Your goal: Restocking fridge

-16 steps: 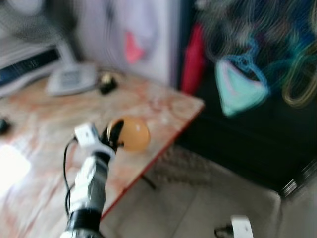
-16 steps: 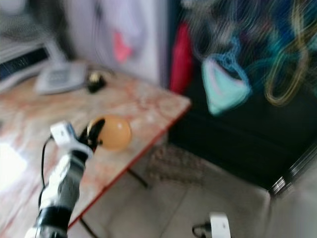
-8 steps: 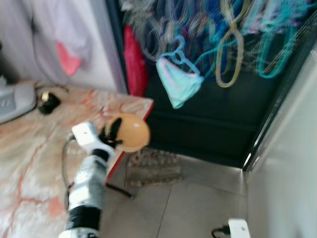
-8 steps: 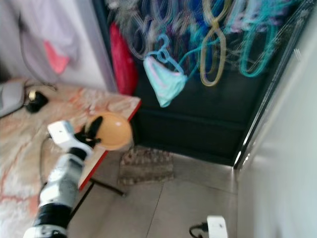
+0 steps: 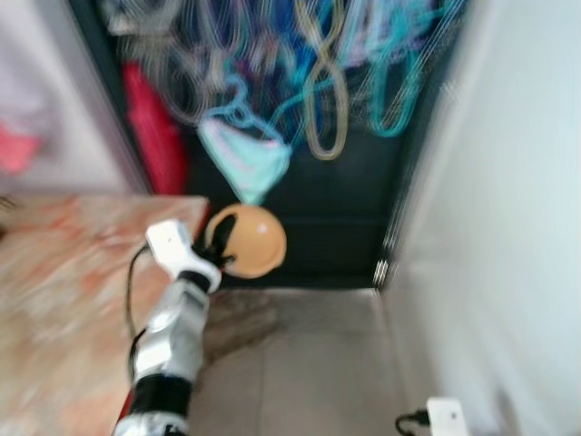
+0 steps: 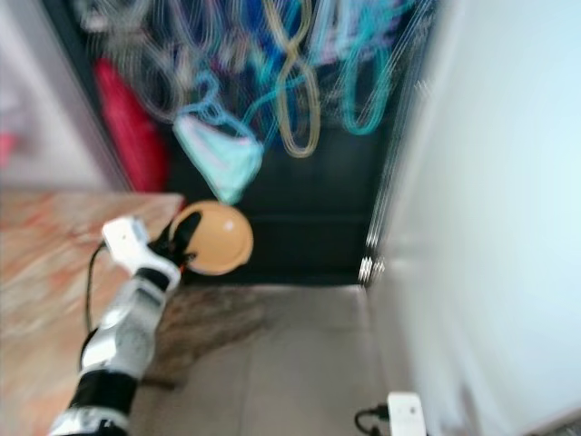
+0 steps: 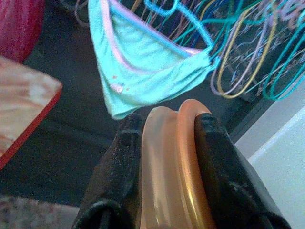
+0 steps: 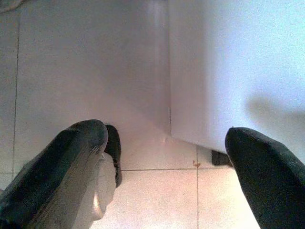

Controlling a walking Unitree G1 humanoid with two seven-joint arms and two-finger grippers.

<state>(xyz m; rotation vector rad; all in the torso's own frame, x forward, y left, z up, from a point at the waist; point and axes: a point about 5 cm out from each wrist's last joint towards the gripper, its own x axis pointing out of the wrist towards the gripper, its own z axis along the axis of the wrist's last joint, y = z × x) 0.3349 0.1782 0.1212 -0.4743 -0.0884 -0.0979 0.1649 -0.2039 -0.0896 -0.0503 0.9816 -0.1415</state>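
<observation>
Left gripper (image 7: pixel 164 129) clamped on orange bowl (image 5: pixel 251 239), right gripper (image 8: pixel 167 143) apart, idle. Views blurred; I'd guess bowl may clip table (image 5: pixel 64 272) corner.

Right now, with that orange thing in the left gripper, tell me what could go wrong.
1. The left gripper pinches the smooth orange container on its edge, beyond the table; a slip would likely drop it to the tiled floor.
2. The head views are blurred, so the robot is probably moving; the coloured hangers and turquoise garment hang close ahead and could snag the arm.
3. The white fridge stands close beside the idle, open right gripper.
</observation>
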